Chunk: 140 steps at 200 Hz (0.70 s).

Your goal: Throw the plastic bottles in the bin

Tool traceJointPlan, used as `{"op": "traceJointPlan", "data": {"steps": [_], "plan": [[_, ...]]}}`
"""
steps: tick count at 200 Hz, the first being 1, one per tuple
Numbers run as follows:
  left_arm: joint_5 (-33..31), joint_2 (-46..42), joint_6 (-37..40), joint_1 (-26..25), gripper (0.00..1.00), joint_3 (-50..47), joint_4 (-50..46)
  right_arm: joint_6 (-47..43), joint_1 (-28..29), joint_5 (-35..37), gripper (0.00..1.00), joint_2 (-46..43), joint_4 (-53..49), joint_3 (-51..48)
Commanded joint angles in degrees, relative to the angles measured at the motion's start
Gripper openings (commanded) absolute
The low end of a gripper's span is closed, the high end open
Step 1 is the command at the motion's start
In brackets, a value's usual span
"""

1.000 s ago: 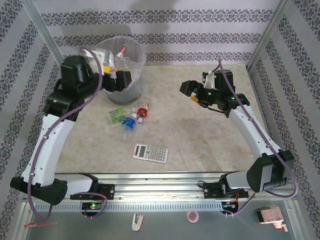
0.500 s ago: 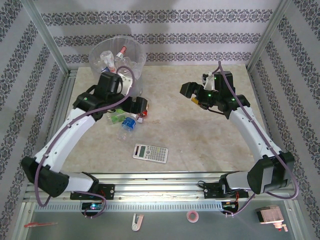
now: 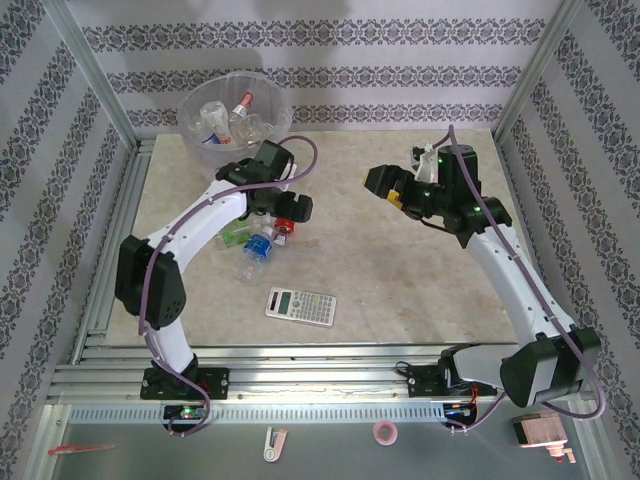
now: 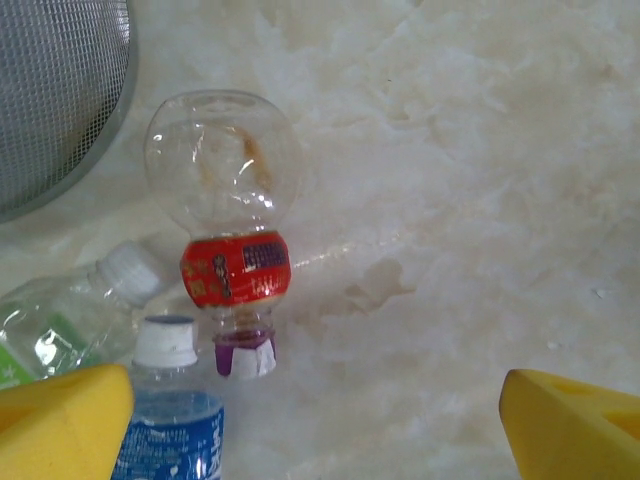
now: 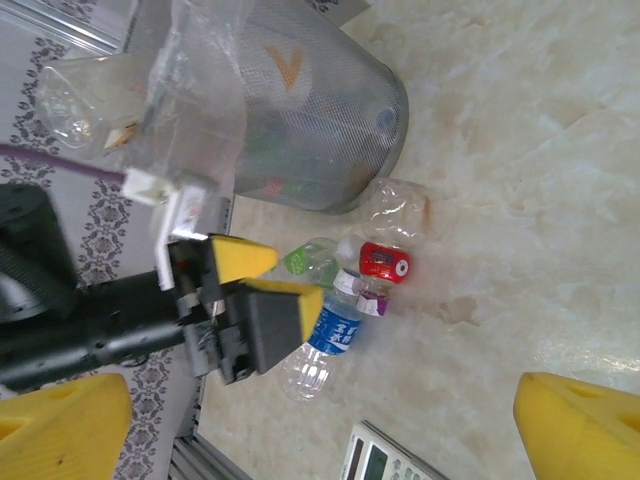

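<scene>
Plastic bottles [image 3: 262, 238] are lying in a little bunch on the pale stone-look counter [image 3: 400, 280], just beside the round grey bin with the clear plastic bag [image 3: 200, 150]. More clear bottles [image 3: 228, 118] are lying inside the bin.

Three bottles are making up the bunch. The round clear bottle with the red label [image 4: 235, 230] is lying with its fat end pointing toward the bin's mesh wall and its cap pointing away. The clear bottle with the blue label and white cap [image 4: 170, 420] is lying just beside it. The clear bottle with the green label [image 4: 50, 330] is lying next to that one, near the bin.

The left pincer [image 4: 320, 430] is hanging over these three bottles. Its yellow pads [image 4: 60, 425] are standing wide apart and are holding nothing.

The right pincer [image 3: 385, 185] is hanging over a bare part of the counter, well apart from the bottles. Its yellow pads [image 5: 585, 430] are standing wide apart too, with nothing between them.

The flat grey calculator [image 3: 300, 305] is lying on the counter, nearer to the arm bases than the bunch of bottles and not touching any of them.
</scene>
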Motion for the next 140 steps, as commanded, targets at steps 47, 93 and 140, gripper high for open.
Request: {"op": "traceJointPlan", "data": {"steps": [47,93,140], "plan": [[-6.73,12.03,-3.01,-0.70,0.95,11.29,-6.30,-0.66,-0.55,1.15,0.98,-5.16,-1.57,-2.73],[-9.76,20.60,-2.97,-0.61,0.95,20.20,-9.41,-0.36,-0.85,1.28,0.98,-8.43,-2.00,-4.49],[-12.58,28.35,-2.84,-0.59,0.94,28.88,-14.47,0.07,-1.29,1.63,0.98,-11.69,-2.28,-6.47]]}}
